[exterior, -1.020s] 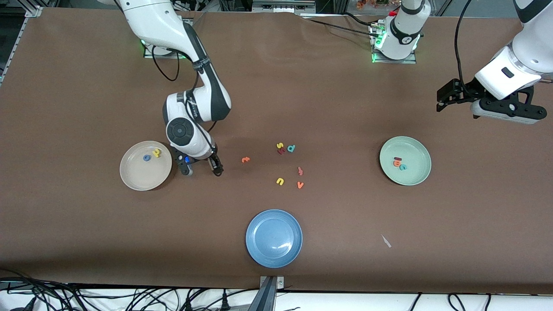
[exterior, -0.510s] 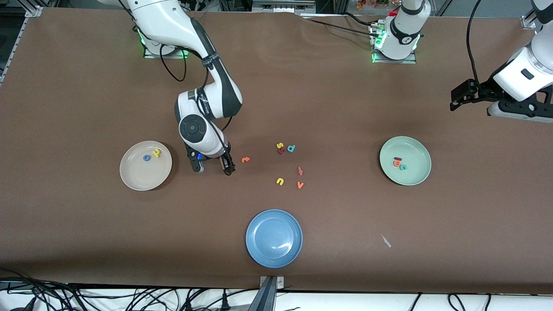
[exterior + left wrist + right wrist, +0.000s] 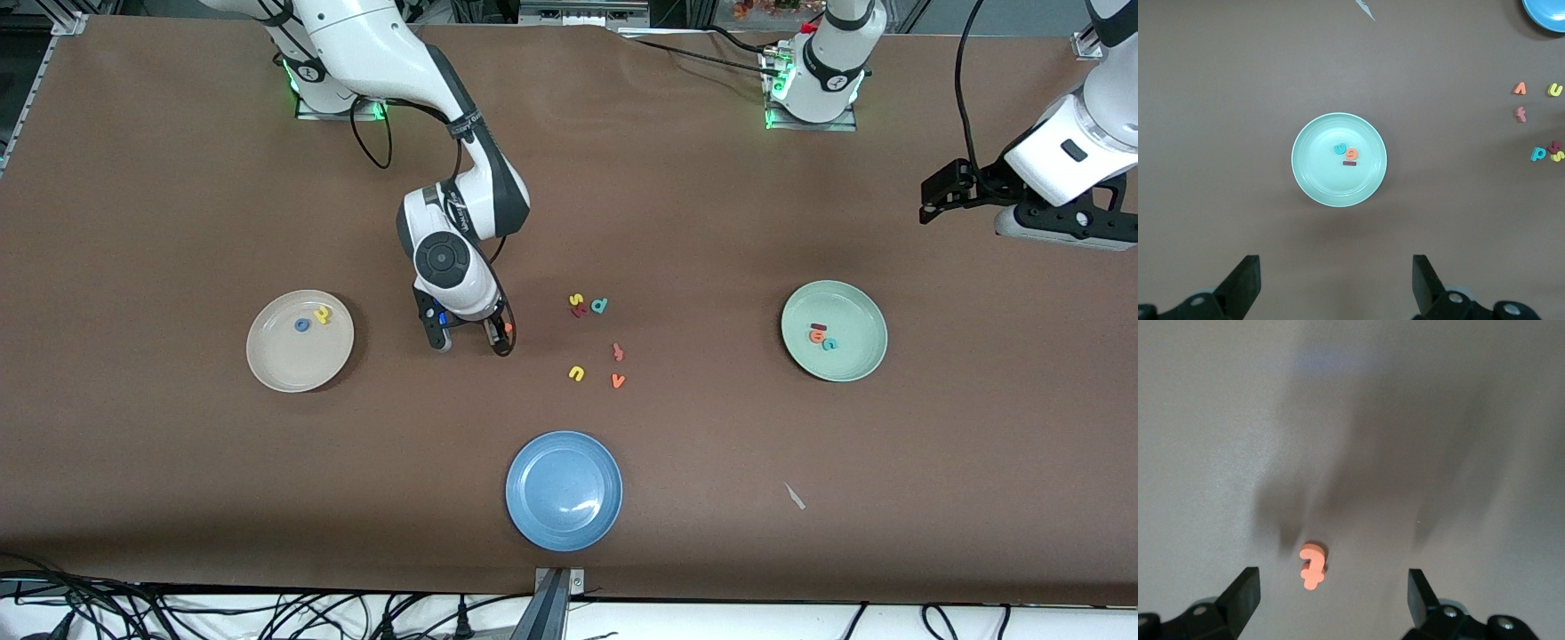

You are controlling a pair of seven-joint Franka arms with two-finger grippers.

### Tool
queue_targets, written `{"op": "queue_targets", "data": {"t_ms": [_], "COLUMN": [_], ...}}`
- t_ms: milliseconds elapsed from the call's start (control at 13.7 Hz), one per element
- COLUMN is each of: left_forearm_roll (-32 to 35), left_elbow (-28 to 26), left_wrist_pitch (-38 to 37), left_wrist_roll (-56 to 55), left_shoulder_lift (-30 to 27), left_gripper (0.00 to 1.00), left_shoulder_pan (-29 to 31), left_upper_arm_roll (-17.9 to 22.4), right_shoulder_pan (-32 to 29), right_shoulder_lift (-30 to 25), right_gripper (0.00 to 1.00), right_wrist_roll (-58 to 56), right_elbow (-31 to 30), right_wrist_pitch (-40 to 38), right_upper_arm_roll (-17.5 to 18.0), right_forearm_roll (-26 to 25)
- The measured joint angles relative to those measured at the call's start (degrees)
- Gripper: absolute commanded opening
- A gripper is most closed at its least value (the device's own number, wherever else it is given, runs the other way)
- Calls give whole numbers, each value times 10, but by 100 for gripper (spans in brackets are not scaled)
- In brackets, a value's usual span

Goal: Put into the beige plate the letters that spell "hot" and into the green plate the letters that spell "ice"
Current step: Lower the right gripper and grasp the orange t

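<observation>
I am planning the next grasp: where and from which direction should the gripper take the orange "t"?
Come straight down: the orange "t" lies flat on the bare table, between the open right gripper's fingers. Probably pinch its narrow stem across the width, since little of it stands above the table.

Three letters in green plate

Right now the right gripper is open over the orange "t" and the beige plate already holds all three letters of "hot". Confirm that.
Not quite. The right gripper is open over the orange "t", but the beige plate holds only two letters, the blue "o" and the yellow "h". The front view shows this; the "t" lies on the table, as the right wrist view shows.
</observation>
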Motion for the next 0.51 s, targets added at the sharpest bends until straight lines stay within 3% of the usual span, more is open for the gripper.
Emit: {"op": "queue_targets", "data": {"t_ms": [510], "left_forearm_roll": [0], "left_elbow": [0], "left_wrist_pitch": [-1], "left_wrist_roll": [0], "left_shoulder_lift": [0], "left_gripper": [100], "left_shoulder_pan": [0], "left_upper_arm_roll": [0], "right_shoulder_pan": [7], "right_shoulder_lift": [10], "right_gripper": [96], "right_wrist_roll": [0], "right_elbow": [0], "right_wrist_pitch": [34], "right_upper_arm_roll": [0], "right_forearm_roll": [-11]}}
